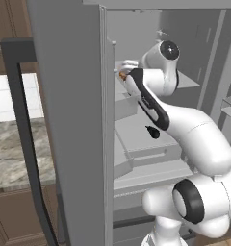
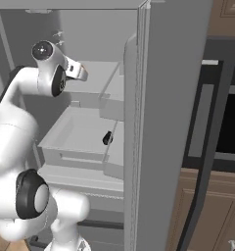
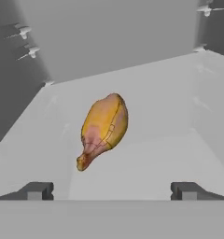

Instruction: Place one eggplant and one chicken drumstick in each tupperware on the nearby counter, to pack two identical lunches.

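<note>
While the arm reaches into the open fridge, the gripper (image 3: 112, 190) hangs over a golden-orange drumstick (image 3: 103, 130) with its jaws spread wide and nothing between them. In the hand view the two finger tips (image 3: 35, 190) stand well apart on either side of the piece, which lies on a pale grey shelf (image 3: 179, 116), fat end far, tapered end near and slanting left.

Task items: in the left base view a sliver of the orange drumstick (image 1: 122, 75) shows just beside the hand on the upper shelf. A glossy near-black eggplant (image 1: 153, 132) rests on a lower shelf (image 1: 136, 139); the right base view shows it (image 2: 107, 138) near the front edge. The marbled counter (image 1: 16, 153) lies left of the fridge, beyond the open door (image 1: 74, 120). Tupperwares, second eggplant, second drumstick: cannot locate.

Risks, as judged from here:
- The drumstick lies oblique to the jaw line. Closing without squaring up may catch the tapered end alone, and the piece could pivot or squirt out.
- The rounded, smooth body may roll on the flat shelf if one finger touches first.
- The descent is over a hard shelf, so overshoot jams the tips into it.
- The arm is folded tightly inside the cavity. On withdrawal toward the counter, the elbow or the load could clip the door or the shelf above.
</note>
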{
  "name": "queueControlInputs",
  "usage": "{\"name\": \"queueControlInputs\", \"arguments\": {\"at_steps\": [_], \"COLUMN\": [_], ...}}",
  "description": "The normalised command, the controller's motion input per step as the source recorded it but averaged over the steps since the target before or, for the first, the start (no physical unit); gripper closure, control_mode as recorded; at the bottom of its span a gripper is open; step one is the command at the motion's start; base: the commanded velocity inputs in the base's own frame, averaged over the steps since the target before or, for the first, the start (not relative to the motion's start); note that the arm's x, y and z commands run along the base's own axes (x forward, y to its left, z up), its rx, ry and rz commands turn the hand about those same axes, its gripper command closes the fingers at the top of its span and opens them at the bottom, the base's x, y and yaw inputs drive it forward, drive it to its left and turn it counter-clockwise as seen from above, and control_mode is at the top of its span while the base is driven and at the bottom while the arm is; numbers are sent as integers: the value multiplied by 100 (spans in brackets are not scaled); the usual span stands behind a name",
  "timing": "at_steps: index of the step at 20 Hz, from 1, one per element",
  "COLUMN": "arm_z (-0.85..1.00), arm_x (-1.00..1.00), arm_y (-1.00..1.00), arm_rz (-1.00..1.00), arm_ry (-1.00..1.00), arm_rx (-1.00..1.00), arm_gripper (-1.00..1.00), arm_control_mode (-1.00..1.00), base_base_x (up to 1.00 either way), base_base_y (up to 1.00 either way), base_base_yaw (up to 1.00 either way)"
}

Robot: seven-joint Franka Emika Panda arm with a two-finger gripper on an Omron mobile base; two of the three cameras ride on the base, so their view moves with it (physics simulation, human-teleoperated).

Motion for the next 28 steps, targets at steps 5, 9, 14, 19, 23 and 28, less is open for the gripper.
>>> {"name": "queueControlInputs", "arguments": {"at_steps": [5,9,14,19,23,28], "arm_z": [-9,-1,-10,-18,-19,-22], "arm_x": [44,32,40,36,38,33], "arm_y": [10,13,10,0,0,1], "arm_rz": [-4,-1,-2,-6,-7,-8], "arm_ry": [3,1,1,1,0,3], "arm_rx": [0,0,0,0,0,-1], "arm_gripper": [-100,-100,-100,-100,-100,100], "arm_control_mode": [-100,-100,-100,-100,-100,-100], "base_base_x": [0,0,0,0,0,0], "base_base_y": [0,0,0,0,0,0], "base_base_yaw": [0,0,0,0,0,0]}}
